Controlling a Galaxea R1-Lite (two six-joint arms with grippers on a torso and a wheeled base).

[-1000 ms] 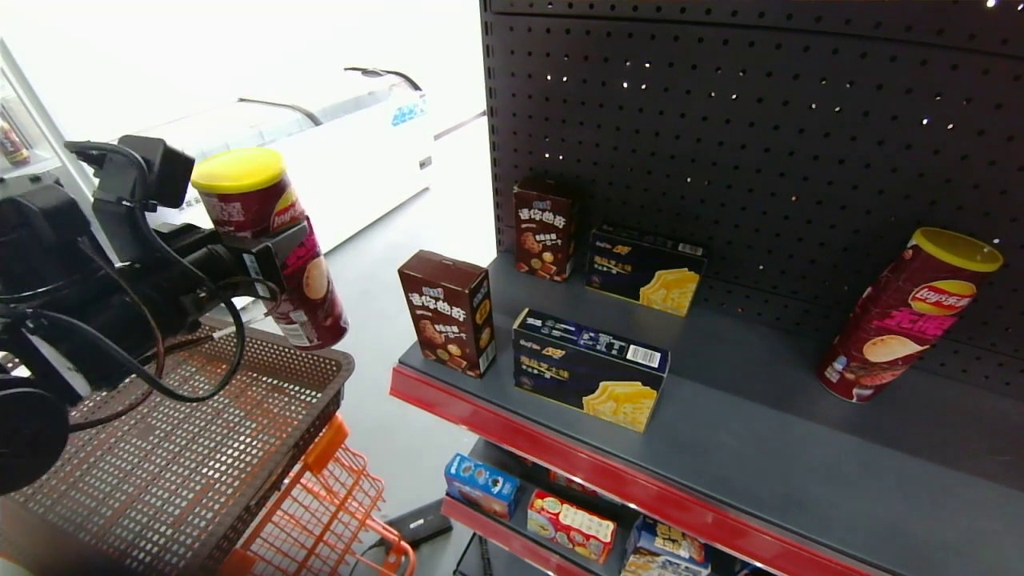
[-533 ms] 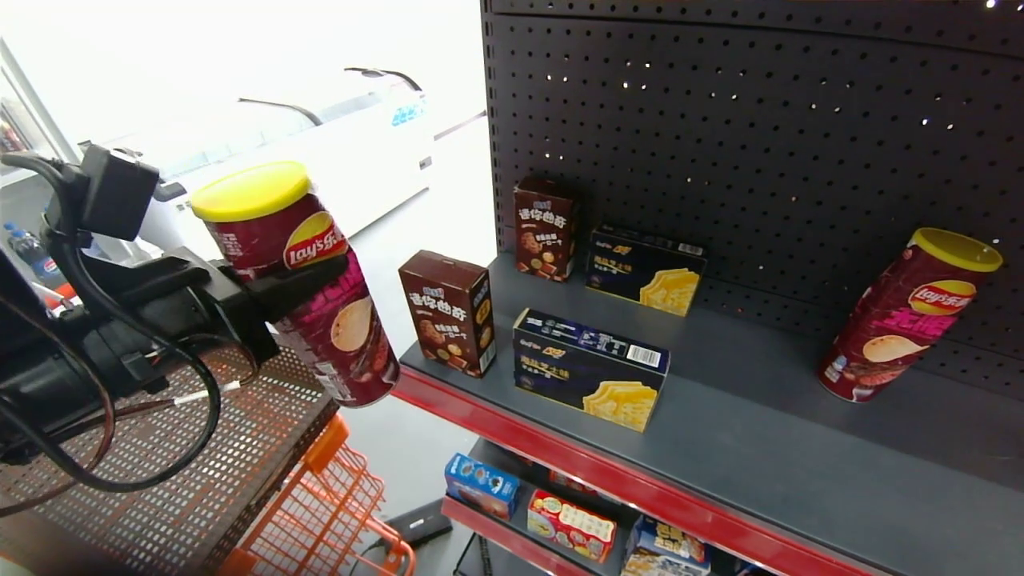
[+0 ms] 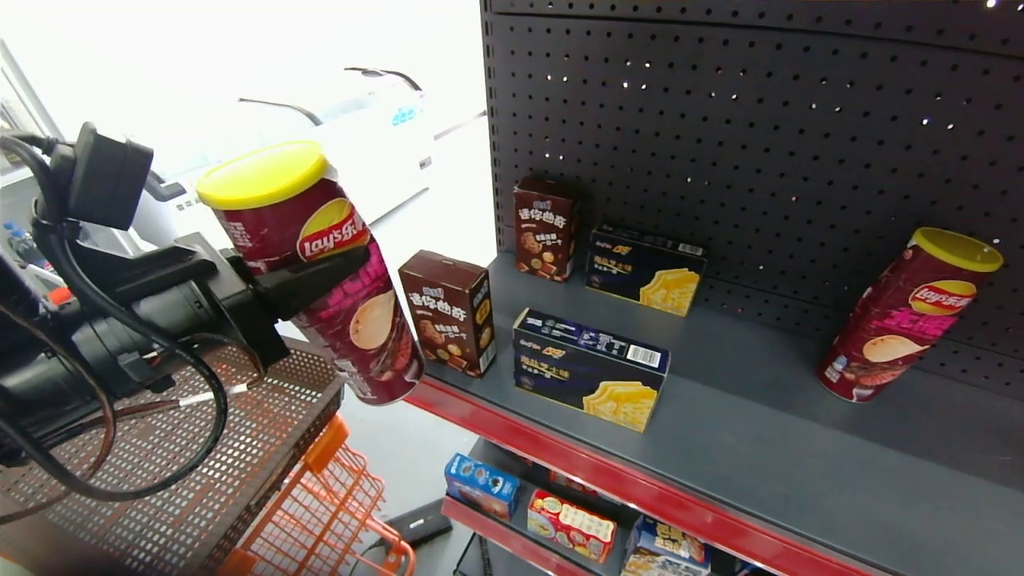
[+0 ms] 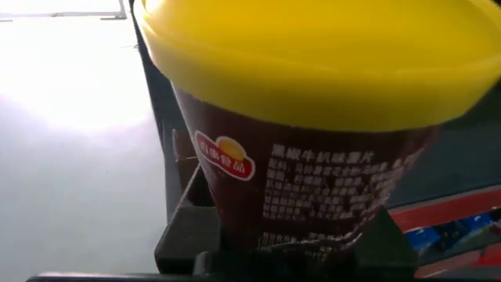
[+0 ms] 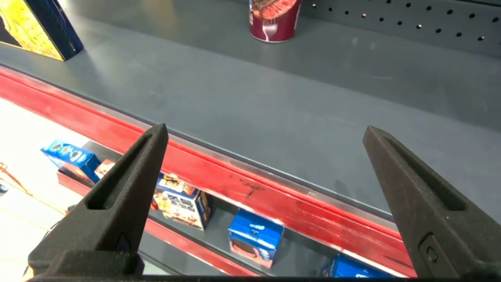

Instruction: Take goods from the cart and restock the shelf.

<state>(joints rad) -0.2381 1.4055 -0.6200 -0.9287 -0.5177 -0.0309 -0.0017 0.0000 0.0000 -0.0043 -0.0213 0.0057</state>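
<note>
A maroon chip can (image 3: 352, 320) with a yellow lid is hanging tilted, lid up, in the left gripper (image 3: 308, 276), which is clamping its upper half; its base is hovering just beside the red front edge of the grey shelf (image 3: 760, 448), above the orange wire cart (image 3: 320, 512); a matching can (image 3: 904, 320) is standing upright in front of the pegboard back (image 3: 720, 120) at the shelf's right; two brown boxes (image 3: 448, 312) (image 3: 546, 228) are standing upright and two dark blue boxes (image 3: 590, 370) (image 3: 646, 268) are lying on their long sides at its left end.
</note>
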